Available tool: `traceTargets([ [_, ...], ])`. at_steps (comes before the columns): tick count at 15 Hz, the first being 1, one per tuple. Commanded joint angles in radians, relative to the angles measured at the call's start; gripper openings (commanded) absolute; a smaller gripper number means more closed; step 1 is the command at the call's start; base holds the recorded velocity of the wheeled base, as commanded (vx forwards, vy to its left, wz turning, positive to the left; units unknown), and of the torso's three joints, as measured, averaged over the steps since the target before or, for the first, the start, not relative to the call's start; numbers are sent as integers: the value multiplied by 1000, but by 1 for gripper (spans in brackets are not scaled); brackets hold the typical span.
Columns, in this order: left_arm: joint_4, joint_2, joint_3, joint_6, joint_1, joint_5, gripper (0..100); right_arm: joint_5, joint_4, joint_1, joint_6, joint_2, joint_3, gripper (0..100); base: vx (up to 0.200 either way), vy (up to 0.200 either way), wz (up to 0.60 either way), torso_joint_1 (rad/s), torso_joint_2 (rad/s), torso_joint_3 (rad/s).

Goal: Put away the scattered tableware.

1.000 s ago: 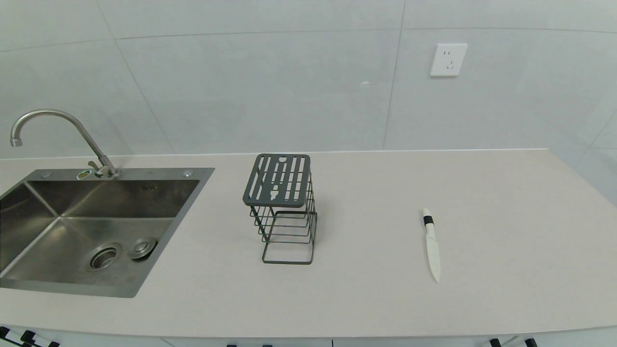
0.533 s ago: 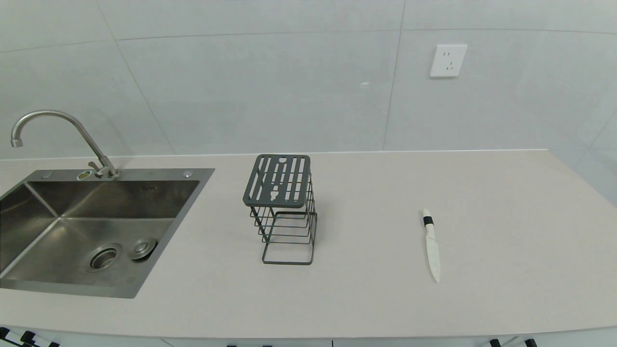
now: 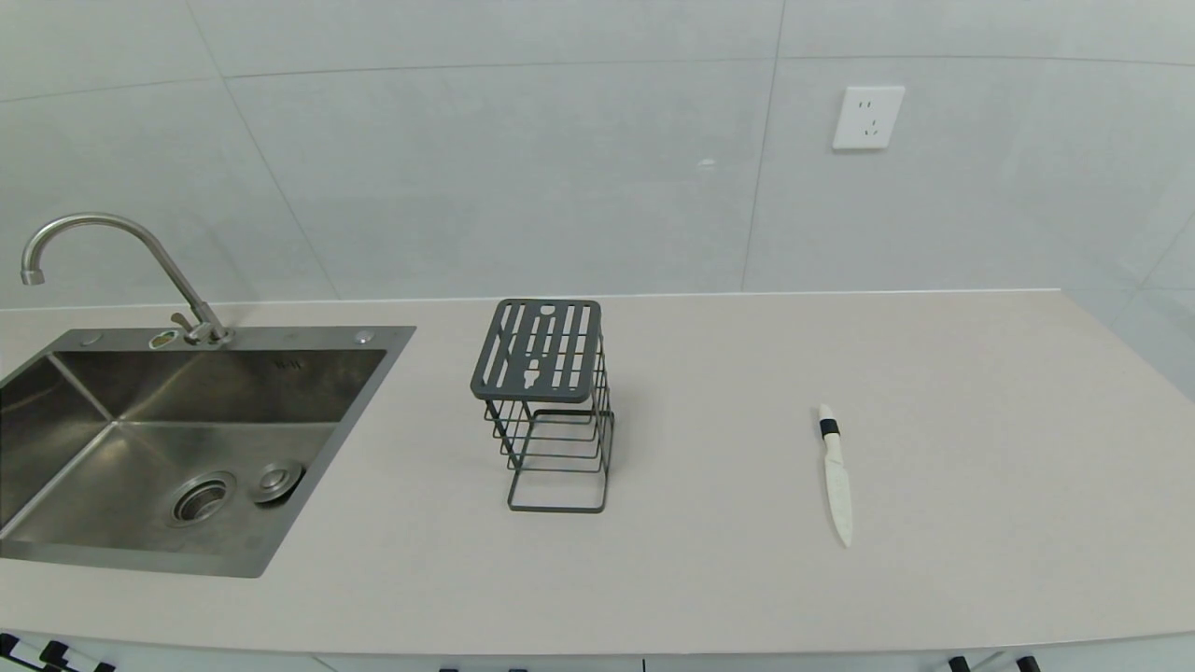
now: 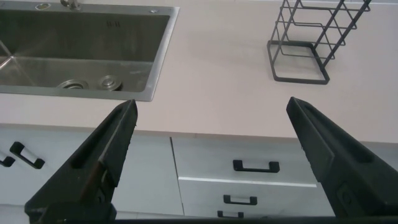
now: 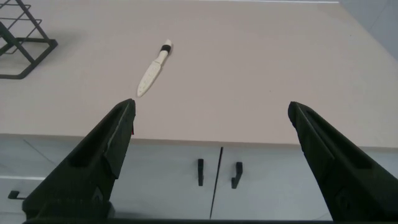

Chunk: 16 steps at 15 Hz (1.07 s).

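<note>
Rack (image 4: 300,81) top cut off — left end effector (image 4: 211,106), right end effector (image 5: 211,106) both gape wide, empty.

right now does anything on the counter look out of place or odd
Only the white knife: it lies flat and loose on the countertop, well to the right of the wire rack, whose slotted top holds nothing. Nothing looks spilled, tipped or damaged.

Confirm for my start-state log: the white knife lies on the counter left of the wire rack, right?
No. The head view shows the white knife lies on the counter right of the wire rack, not left.
</note>
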Motion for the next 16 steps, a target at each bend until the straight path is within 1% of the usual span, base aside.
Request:
traceTargets([
  [1,1,1,0,-1,0,1,100,1,-17,0,-7,2,0,100,0,0,0,0,0,0],
  [3,1,1,0,-1,0,1,100,1,-141,0,-6,2,0,100,0,0,0,0,0,0],
  [4,-1,1,0,-1,0,1,100,2,-166,0,-4,0,-2,100,0,0,0,0,0,0],
  [6,-1,1,0,-1,0,1,100,10,-166,2,1,6,-16,100,0,0,0,0,0,0],
  [8,-1,1,0,-1,0,1,100,27,-166,15,1,92,-80,100,0,0,0,0,0,0],
  [9,1,1,0,-1,0,1,100,30,-167,23,1,178,-135,100,0,0,0,0,0,0],
  [10,1,1,0,-1,0,1,100,59,-175,25,1,328,-224,100,0,0,0,0,0,0],
  [11,1,1,0,-1,0,1,100,85,-186,25,-1,393,-258,100,0,0,0,0,0,0],
  [14,1,1,0,-1,0,1,100,126,-262,55,-6,561,-281,100,0,0,0,0,0,0],
  [16,1,1,0,-1,0,1,100,159,-278,88,-6,650,-280,100,0,0,0,0,0,0],
])
